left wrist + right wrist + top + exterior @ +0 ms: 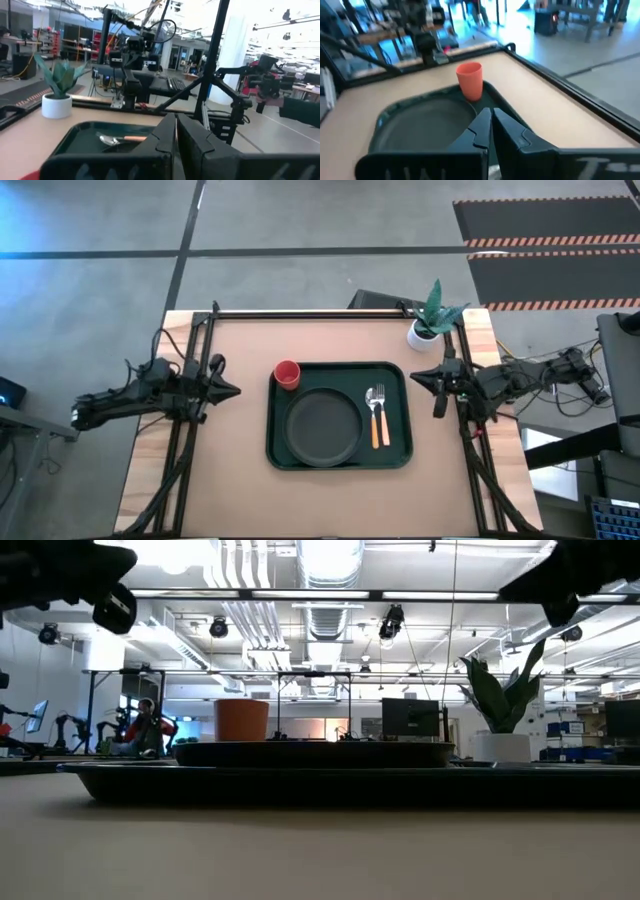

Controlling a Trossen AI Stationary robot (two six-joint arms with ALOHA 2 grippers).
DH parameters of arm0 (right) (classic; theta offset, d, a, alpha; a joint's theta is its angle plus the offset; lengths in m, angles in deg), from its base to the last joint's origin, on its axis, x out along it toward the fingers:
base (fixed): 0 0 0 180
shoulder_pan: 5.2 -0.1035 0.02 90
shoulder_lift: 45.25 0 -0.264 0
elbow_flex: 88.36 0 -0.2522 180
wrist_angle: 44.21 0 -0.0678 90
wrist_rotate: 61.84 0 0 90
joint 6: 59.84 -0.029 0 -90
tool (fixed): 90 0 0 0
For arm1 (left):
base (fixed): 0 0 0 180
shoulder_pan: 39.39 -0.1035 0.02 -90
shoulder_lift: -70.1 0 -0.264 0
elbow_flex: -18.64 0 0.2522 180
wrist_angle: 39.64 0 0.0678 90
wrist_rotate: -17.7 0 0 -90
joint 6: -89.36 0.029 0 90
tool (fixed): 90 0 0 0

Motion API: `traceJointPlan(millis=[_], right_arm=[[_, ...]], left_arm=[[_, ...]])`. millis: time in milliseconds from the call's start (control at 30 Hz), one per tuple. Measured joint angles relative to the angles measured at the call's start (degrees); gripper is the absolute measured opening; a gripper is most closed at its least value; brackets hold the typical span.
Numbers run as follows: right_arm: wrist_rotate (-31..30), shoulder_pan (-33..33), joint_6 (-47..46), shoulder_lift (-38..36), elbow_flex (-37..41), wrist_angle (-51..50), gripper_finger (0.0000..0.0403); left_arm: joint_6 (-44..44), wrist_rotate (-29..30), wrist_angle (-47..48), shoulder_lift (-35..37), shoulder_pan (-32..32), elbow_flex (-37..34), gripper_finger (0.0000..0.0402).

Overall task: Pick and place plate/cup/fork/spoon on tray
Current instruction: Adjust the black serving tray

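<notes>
The dark green tray (395, 455) lies in the middle of the table. On it rest the dark plate (324, 426), the red cup (287, 374) at its far left corner, and the fork (373, 412) and spoon (382, 416) side by side at its right. My left gripper (234, 391) is shut and empty, left of the tray. My right gripper (414, 379) is shut and empty, right of the tray. The cup (470, 80) and plate (427, 125) show in the right wrist view, the spoon (117, 140) in the left wrist view.
A white pot with a green plant (428, 320) stands at the table's far right corner, close to my right arm. Black frame rails (190, 430) run along the table's left and right sides. A person sits far off in the room (148, 725).
</notes>
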Motion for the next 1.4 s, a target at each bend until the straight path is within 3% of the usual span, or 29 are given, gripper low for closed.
traceJointPlan(millis=[200, 367, 600, 1400], right_arm=[[1.3, 0.0, 2.7, -9.7, 11.4, 10.6, 0.0009], [2.8, -0.1, 2.6, -16.5, 19.5, 17.2, 0.0009], [4.0, 0.0, 4.3, -16.9, 25.8, 25.1, 0.0009], [4.1, 0.0, 10.2, -16.8, 26.3, 23.8, 0.0009]], left_arm=[[1.2, -1.3, -8.5, 0.3, 0.0, -4.3, 0.0000], [1.1, -2.3, -10.1, 1.4, 0.0, -7.6, 0.0000], [1.6, -2.4, -11.9, 2.9, 0.0, -10.2, 0.0000], [11.6, -2.2, -3.9, 0.3, 0.0, -10.4, 0.0000]])
